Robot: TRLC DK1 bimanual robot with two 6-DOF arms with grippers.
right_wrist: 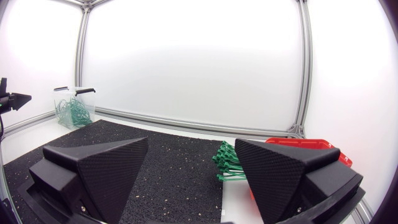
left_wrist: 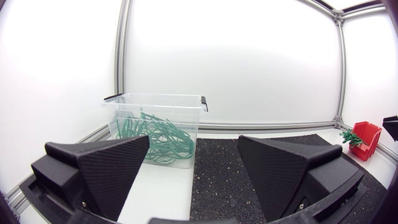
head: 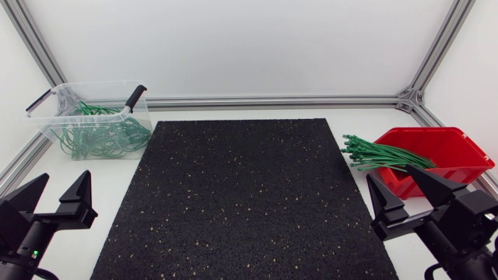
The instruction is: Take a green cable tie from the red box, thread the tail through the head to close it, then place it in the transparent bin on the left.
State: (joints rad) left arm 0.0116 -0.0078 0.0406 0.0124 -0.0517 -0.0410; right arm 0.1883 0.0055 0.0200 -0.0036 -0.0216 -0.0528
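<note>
A red box point(head: 442, 154) sits at the right of the table with a bundle of green cable ties point(head: 379, 153) sticking out over its left rim; the box point(right_wrist: 311, 144) and ties point(right_wrist: 227, 163) also lie just ahead of my right gripper. The transparent bin point(head: 87, 118) at the back left holds several closed green ties point(head: 101, 136), and it stands ahead of my left gripper as the bin point(left_wrist: 155, 127). My left gripper point(head: 56, 196) rests open and empty at the front left. My right gripper point(head: 406, 192) stands open and empty in front of the red box.
A black speckled mat point(head: 245, 194) covers the middle of the table. Aluminium frame rails point(head: 272, 102) run along the back and side edges. The bin has black handles point(head: 136, 96) folded outward.
</note>
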